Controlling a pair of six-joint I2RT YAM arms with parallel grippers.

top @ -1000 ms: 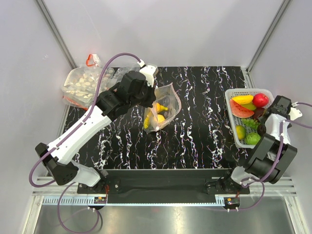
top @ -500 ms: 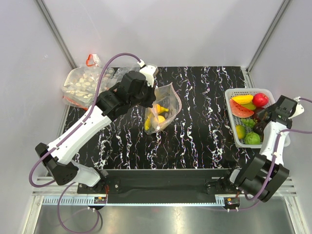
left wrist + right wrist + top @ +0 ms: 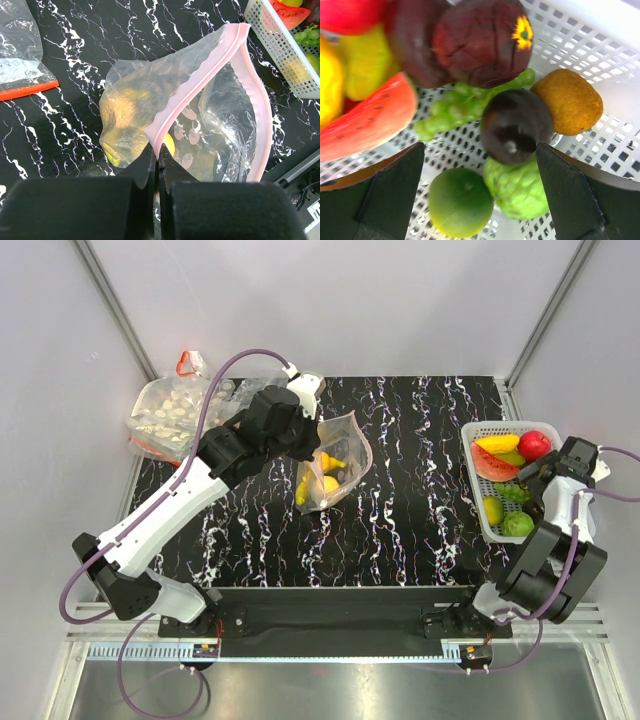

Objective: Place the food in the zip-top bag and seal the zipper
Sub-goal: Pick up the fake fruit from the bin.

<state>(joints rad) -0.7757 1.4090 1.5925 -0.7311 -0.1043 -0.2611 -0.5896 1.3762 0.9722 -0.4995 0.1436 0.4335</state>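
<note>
Left wrist view: the left gripper has its two fingers pressed together on the near edge of the zip-top bag's mouth, pinching the pink zipper strip where it comes down to them. The bag hangs open, its mouth gaping toward the right, and yellow food shows through the dotted film low in the pouch. Under it lies the black marbled table, with another clear bag, edged in orange, at the upper left. In the top external view the bag sits left of centre on the table, well apart from the white mesh basket at the right edge. The right gripper hangs over that basket. Its wrist camera shows both fingers spread wide and holding nothing, with a dark purple fruit, a lime and a bumpy green fruit between them. Farther in lie green grapes, a brown fruit, a maroon fruit and a watermelon slice.
</note>
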